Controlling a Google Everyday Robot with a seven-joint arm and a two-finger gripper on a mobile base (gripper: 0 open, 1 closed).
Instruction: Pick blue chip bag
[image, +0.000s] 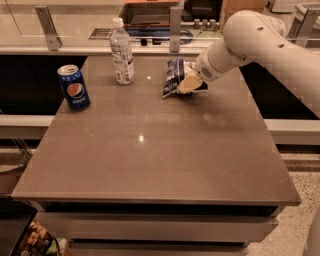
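The blue chip bag (174, 74), dark navy foil with white patches, stands crumpled at the far middle of the brown table (150, 150). My gripper (188, 83) reaches in from the right on the white arm (260, 40). It is closing on the bag's right side, with one cream finger (190, 82) across the front of the bag. The bag's lower left corner sits at or just above the tabletop.
A blue Pepsi can (74, 87) stands near the table's left edge. A clear water bottle (121, 52) stands at the far left, close to the bag. A counter with metal posts (174, 22) runs behind the table.
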